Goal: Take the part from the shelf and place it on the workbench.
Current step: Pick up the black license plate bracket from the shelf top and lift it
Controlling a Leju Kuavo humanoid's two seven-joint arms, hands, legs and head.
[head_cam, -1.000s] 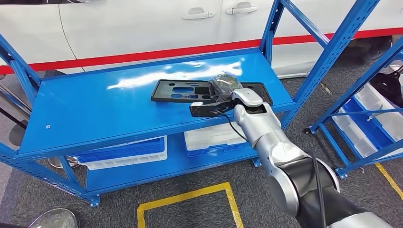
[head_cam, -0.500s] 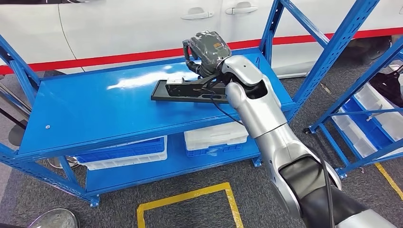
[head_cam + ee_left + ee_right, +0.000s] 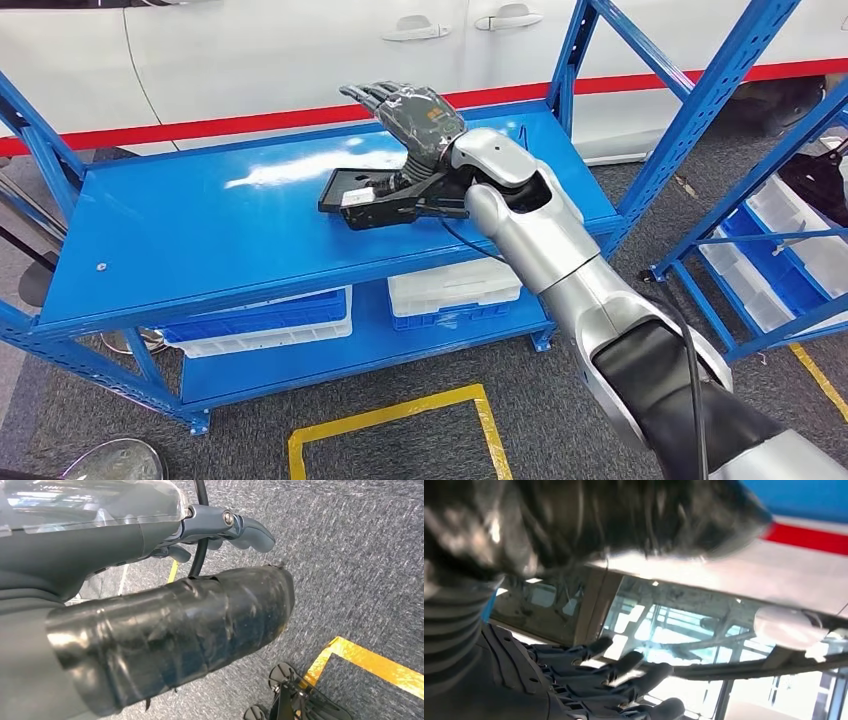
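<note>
The black part (image 3: 345, 190) is lying flat on the top level of the blue shelf (image 3: 180, 240), and nothing is being held yet. The right hand (image 3: 410, 115) is raised over the part's near end with its fingers (image 3: 362, 93) stretched out and apart, no contact with the plastic as far as can be seen. Most of the part is hidden behind the wrist and forearm in the head view, so its far end can't be made out. The left hand (image 3: 150, 630) is hanging down by the floor; whether it's open or closed can't be told from the wrist view. What could go wrong, probably: the part is thin and sits flush on a glossy surface, so it could just be pushed along the shelf instead of being picked up if the fingers are brought down flat on it. A grab at one end would likely let the long piece tip or swing. The blue upright (image 3: 570, 50) just behind the arm could be clipped on the way out. Around: white and blue bins (image 3: 450, 290) on the lower level, a white car (image 3: 300, 50) behind, yellow floor tape (image 3: 400, 410) below.
</note>
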